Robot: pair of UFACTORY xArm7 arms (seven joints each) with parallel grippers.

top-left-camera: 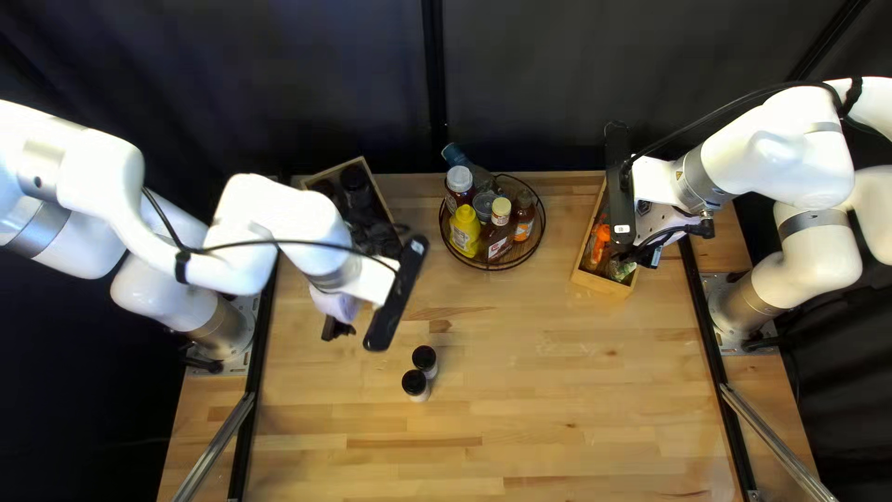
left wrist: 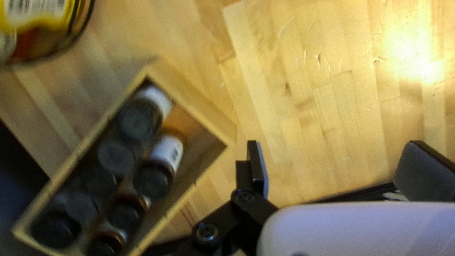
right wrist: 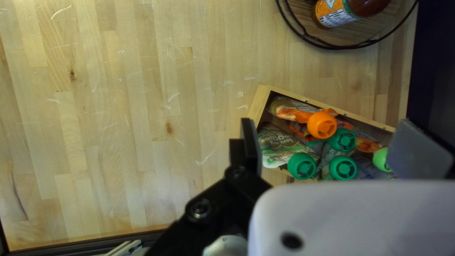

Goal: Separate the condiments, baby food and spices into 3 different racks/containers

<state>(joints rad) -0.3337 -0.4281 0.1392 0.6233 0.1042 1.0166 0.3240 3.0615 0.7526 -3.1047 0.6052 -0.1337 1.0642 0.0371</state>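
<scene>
Condiments (top-left-camera: 458, 191), baby food (right wrist: 284, 147) and spices (left wrist: 154, 182) sit in three separate containers for you, apart from two dark-lidded jars (top-left-camera: 415, 384) standing upright side by side on the bench (top-left-camera: 557, 400). You'll find that pair nearer the bench's near edge than your left gripper (top-left-camera: 338, 327). Its jaws are spread wide and have hold of nothing; your left wrist view puts the wooden spice box (left wrist: 189, 104) beside them, with its dark-lidded jars packed in rows.

Your right gripper (top-left-camera: 649, 257) is by the other wooden box (top-left-camera: 595, 282), at the right of the top left view. Its jaws are wide apart too, gripping nothing. In that box you have the baby food pouches, one with an orange cap (right wrist: 322, 124) and others with green caps (right wrist: 302, 166).

Between the two boxes, your round wire-rimmed basket (top-left-camera: 492, 269) carries the condiments: among them a yellow bottle (top-left-camera: 465, 232), a brown one with a pale lid (top-left-camera: 500, 232) and a blue-capped bottle (top-left-camera: 469, 167) leaning toward the basket's far side.
</scene>
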